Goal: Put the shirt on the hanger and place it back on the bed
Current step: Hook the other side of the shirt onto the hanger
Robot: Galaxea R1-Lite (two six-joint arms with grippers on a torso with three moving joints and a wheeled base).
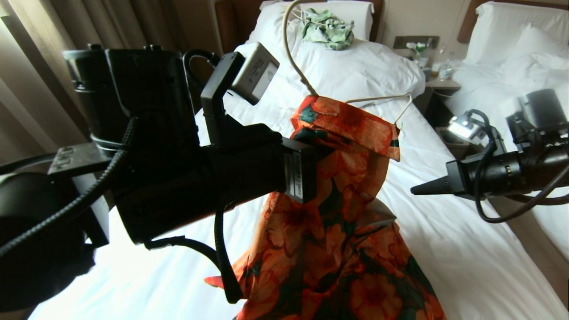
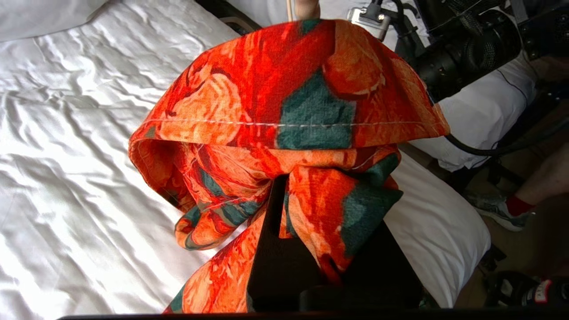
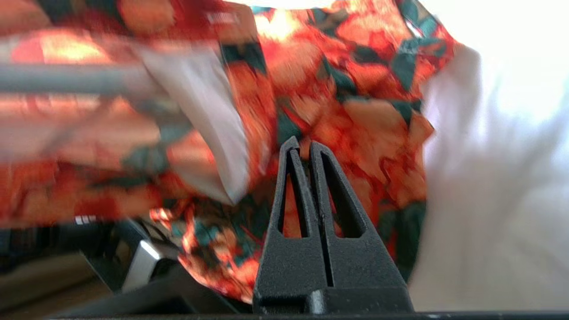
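text: none legible | labels on left arm [image 1: 298, 178]: too small to read

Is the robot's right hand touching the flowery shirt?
Apart. In the head view the right hand, shut and empty, points at the shirt with white bed showing between them.

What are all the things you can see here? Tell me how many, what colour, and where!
shirt: one, orange flowers on dark green, hanging over the bed
hanger: one, cream, poking out of the shirt's top
bed: one, white, under the shirt
green-and-white garment: one, by the pillow at the head of the bed
second bed: one, white, to the right
nightstand: one, between the beds, with bottles on it
person's leg: one, red sock, beside the bed
left end effector: black, shut on the shirt
right end effector: black, shut, empty, right of the shirt
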